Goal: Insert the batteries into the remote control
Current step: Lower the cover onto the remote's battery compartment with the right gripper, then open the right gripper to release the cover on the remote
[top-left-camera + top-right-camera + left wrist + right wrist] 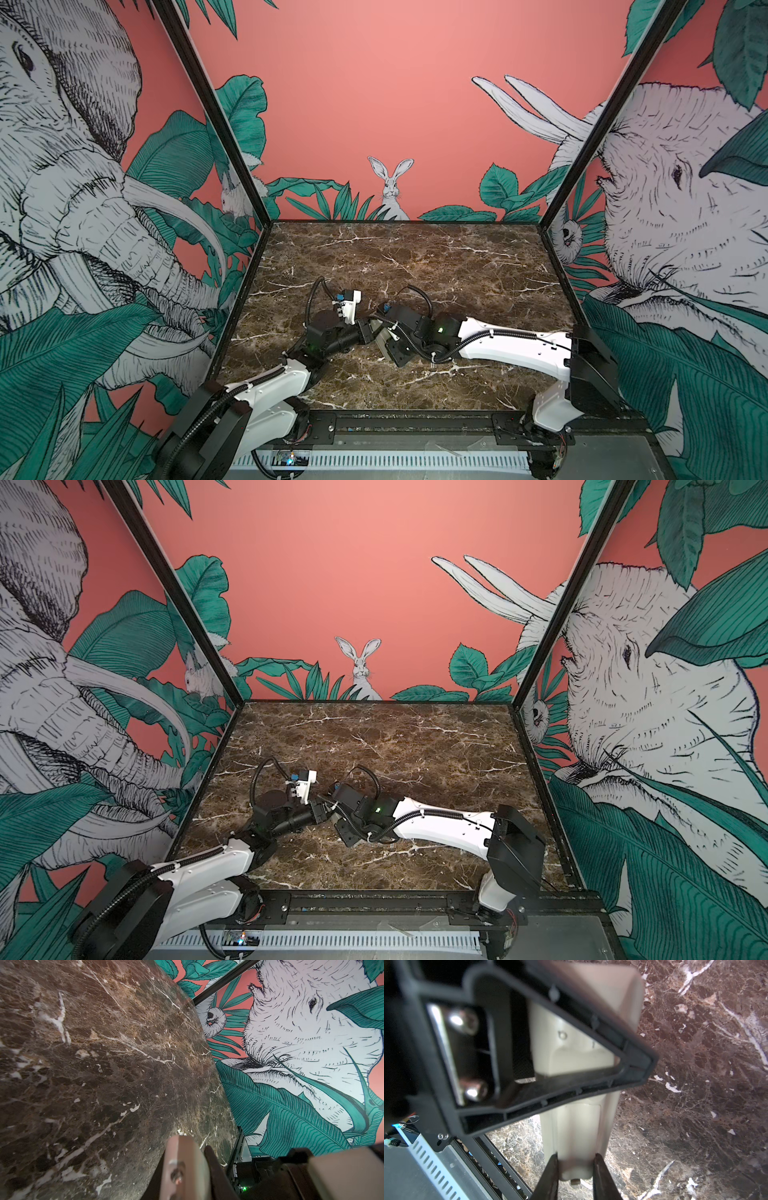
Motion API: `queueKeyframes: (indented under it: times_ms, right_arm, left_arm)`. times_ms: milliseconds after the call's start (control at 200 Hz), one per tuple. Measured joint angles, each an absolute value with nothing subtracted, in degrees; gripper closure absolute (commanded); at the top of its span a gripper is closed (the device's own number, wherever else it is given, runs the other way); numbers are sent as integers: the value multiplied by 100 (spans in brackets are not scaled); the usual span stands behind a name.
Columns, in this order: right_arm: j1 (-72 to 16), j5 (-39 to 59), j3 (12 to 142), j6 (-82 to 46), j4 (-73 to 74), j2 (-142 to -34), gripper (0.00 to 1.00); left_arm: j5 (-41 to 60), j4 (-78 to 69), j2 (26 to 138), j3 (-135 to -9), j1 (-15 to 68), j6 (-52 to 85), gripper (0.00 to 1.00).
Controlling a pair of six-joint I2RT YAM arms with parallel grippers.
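The remote control (581, 1136) is held off the brown marble table (415, 257) where both arms meet in both top views, its greyish-beige back towards the right wrist camera. My right gripper (576, 1174) has a dark finger (553, 1176) pressed on each side of the remote's narrow end. My left gripper (186, 1153) is shut across the remote (193, 1172), seen edge-on between its dark fingers, and its black frame crosses the remote in the right wrist view. A small brownish nub (575, 1182) shows past the remote's end; what it is I cannot tell. The batteries are out of view.
Printed jungle walls close the table on three sides. A black rail (415, 419) and a white slotted cable duct (431, 1159) run along the front edge. The two wrists (374, 332) overlap at the table's centre front.
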State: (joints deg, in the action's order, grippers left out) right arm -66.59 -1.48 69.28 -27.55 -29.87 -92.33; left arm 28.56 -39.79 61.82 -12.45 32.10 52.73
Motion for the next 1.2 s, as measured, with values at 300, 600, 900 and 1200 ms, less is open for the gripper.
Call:
queueKeyframes:
  times_ms: [300, 600, 900, 1200]
  right_arm:
    - [-6657, -176, 7022, -2679, -2982, -9275, 62]
    - [-6657, -263, 7026, -2615, -2952, -9273, 49]
    - [-6659, -357, 7026, -2550, -2936, -9080, 36]
    - [-6724, -419, 6960, -2580, -2928, -8650, 34]
  left_arm:
    - [2910, -4104, 6165, -1184, 3225, 5424, 100]
    - [2958, -4117, 6165, -1184, 3247, 5468, 100]
    - [3000, -4077, 6119, -1184, 3256, 5461, 100]
    - [3009, -3977, 5983, -1184, 3260, 5452, 100]
